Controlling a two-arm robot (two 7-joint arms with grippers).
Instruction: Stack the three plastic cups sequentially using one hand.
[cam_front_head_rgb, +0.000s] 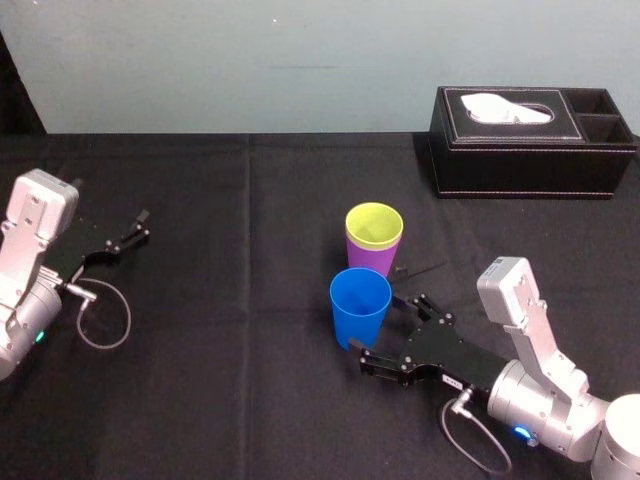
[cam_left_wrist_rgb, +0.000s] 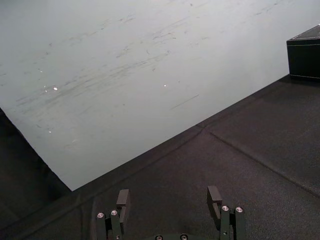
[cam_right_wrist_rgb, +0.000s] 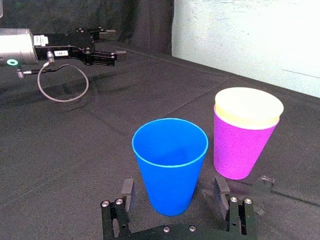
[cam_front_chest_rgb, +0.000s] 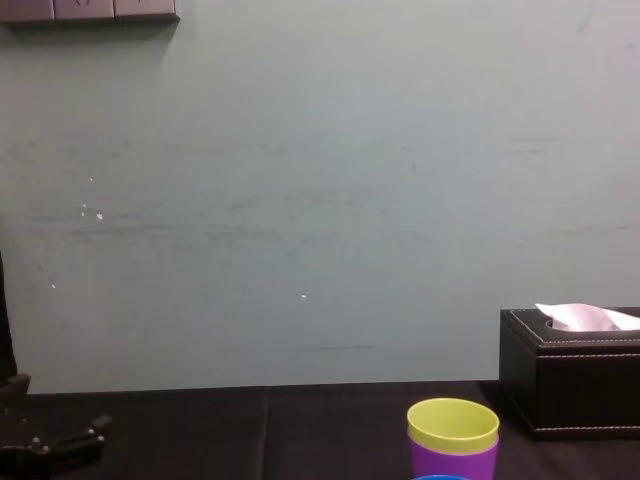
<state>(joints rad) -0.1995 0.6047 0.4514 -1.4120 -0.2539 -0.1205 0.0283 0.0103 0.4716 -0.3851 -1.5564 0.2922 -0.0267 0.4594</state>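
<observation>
My right gripper (cam_front_head_rgb: 393, 331) lies low on the black cloth-covered table (cam_front_head_rgb: 250, 380), its fingers (cam_right_wrist_rgb: 220, 192) spread wide on either side of the blue tapered plastic cup (cam_front_head_rgb: 359, 305). In the right wrist view there is a gap between each finger and the cup wall, so nothing is gripped. The blue cup stands upright, mouth up, near the table's middle. Just beyond it, with a slim gap between, stands the purple tapered plastic cup (cam_front_head_rgb: 372, 262), upright, with the yellow-green plastic cup (cam_front_head_rgb: 374, 225) nested inside it, rim standing proud. The black rectangular tissue box (cam_front_head_rgb: 530, 140) sits well apart at the far right, holding a white tissue (cam_front_head_rgb: 510, 108). My left gripper (cam_front_head_rgb: 140, 228) rests at the table's left edge, fingers spread apart.
</observation>
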